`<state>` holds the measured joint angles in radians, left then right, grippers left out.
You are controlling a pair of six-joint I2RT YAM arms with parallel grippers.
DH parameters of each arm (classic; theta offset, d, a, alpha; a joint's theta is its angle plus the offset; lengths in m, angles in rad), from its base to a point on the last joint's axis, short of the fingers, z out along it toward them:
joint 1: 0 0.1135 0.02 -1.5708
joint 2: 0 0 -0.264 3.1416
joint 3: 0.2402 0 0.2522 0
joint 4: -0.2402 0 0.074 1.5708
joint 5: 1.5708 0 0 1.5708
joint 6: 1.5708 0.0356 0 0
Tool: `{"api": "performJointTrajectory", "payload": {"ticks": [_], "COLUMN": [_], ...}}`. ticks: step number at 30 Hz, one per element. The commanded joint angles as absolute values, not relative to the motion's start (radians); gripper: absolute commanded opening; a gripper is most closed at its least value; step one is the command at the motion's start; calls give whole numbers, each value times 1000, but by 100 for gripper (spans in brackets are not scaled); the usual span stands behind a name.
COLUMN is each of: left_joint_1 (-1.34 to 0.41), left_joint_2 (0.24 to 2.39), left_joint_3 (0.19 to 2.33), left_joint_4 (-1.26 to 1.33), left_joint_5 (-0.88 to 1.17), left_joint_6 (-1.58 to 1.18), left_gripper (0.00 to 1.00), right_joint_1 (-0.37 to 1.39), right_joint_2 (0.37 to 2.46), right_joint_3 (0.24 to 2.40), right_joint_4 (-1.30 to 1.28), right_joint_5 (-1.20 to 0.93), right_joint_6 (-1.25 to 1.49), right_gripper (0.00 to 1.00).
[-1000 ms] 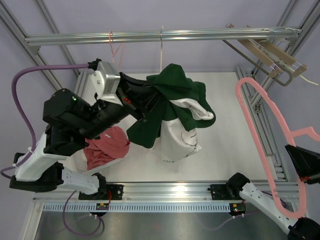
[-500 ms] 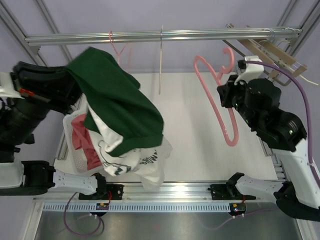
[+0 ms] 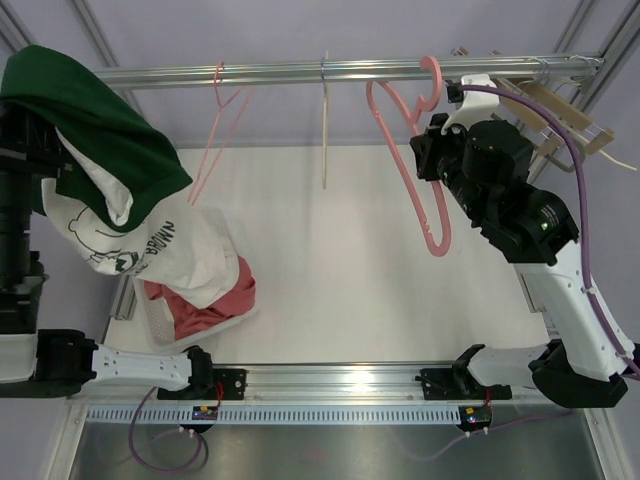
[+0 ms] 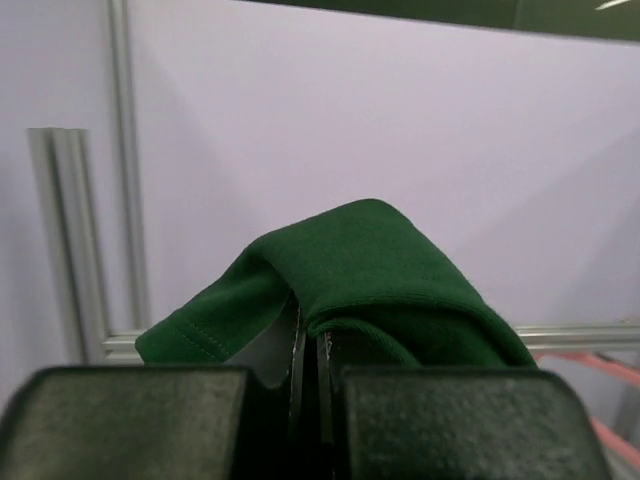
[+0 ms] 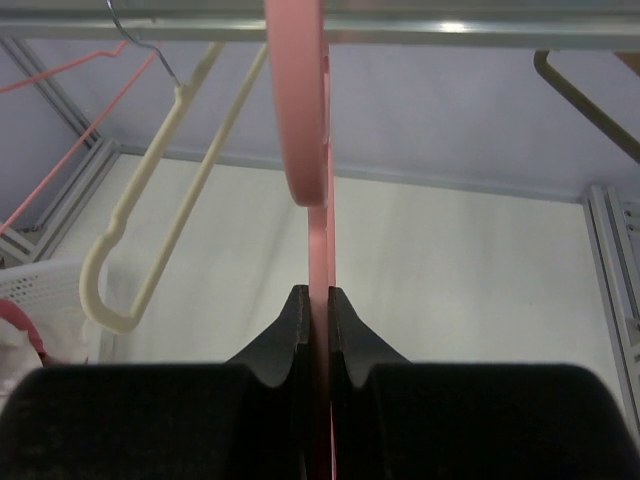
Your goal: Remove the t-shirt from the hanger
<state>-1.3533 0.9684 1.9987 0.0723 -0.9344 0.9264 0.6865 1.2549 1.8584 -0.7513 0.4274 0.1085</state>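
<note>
The dark green t-shirt (image 3: 110, 140), white inside with a black print, hangs free of the hanger at the far left, draped down over the basket. My left gripper (image 4: 310, 345) is shut on a fold of the t-shirt (image 4: 370, 260) and holds it high; in the top view the cloth hides the gripper. The pink plastic hanger (image 3: 415, 190) is bare. My right gripper (image 3: 425, 145) is shut on its neck (image 5: 320, 250), with the hook (image 5: 300, 110) up at the metal rail (image 3: 320, 72).
A cream hanger (image 3: 324, 130) and a thin pink wire hanger (image 3: 220, 130) hang on the rail. Wooden hangers (image 3: 545, 110) sit at the back right. A white basket (image 3: 150, 315) holding a red garment (image 3: 215, 300) stands at the left of the table.
My left arm has swung the green t-shirt from the table's middle to the far left and up. My right arm has carried the bare pink hanger up to the rail.
</note>
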Motion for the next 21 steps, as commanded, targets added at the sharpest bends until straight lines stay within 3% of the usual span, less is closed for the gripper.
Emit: {"api": "performJointTrajectory", "payload": {"ticks": [1, 11, 14, 18, 21], "left_joint_1": [-1353, -1342, -1243, -938, -754], "left_joint_2": [936, 750, 709, 716, 724], "left_joint_3": [1830, 1249, 1149, 1160, 1169], "left_joint_4": [461, 860, 764, 209, 25], "left_joint_5": [-1006, -1063, -1083, -991, -927], "left_joint_6": [1251, 1462, 1352, 836, 587], "left_gripper": [0, 0, 0, 0, 0], "right_joint_1": [692, 629, 620, 601, 574], "right_joint_2": [1299, 1482, 1509, 1561, 1618], "right_joint_3": [1908, 2051, 2092, 2170, 2218], "right_joint_4": [-687, -695, -683, -706, -738], "right_joint_5": [442, 387, 364, 331, 318], "right_joint_6": [61, 28, 25, 14, 8], "right_gripper": [0, 0, 0, 0, 0]}}
